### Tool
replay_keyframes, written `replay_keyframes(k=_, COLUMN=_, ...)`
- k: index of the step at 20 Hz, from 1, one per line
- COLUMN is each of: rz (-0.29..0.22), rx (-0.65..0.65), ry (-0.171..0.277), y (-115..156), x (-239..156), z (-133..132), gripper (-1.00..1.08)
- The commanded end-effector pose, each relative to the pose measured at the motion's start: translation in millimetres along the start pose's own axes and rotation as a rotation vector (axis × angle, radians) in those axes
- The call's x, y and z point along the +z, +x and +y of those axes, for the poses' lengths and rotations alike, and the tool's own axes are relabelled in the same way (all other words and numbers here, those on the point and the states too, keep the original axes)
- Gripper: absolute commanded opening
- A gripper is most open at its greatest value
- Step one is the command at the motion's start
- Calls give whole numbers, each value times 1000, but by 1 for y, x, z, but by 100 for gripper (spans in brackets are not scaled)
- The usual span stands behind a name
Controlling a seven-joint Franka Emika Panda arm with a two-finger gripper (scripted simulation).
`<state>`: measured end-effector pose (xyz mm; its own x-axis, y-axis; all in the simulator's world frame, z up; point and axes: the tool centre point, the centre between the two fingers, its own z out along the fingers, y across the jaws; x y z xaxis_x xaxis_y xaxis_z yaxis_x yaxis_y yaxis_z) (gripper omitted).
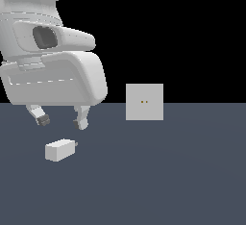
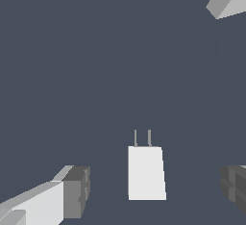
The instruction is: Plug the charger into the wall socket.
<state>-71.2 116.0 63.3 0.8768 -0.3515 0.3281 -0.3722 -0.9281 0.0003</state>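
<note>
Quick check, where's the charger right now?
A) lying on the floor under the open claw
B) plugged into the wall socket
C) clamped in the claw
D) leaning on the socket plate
A: the charger lies on the floor, prongs pointing toward the exterior view's right, with the open claw above it and not touching it; the wall socket stands apart, its two holes empty.

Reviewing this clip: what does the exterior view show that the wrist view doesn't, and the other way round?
Only the exterior view shows the wall socket's front face with its two tiny holes, and the arm's bulky white body above the gripper. Only the wrist view shows the charger from above, lying between the open fingers, with both prongs distinct. Both show the charger, apart from the fingers, resting on the dark floor.
</note>
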Motion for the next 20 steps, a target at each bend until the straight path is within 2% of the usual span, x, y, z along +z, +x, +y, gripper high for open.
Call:
replay_keyframes(k=1, rz=0, rx=1, ry=0, y=0, x=0, z=0, gripper=100)
replay_keyframes(k=20, rz=1, rx=5, ry=-1, y=-18, x=49, z=0, gripper=100)
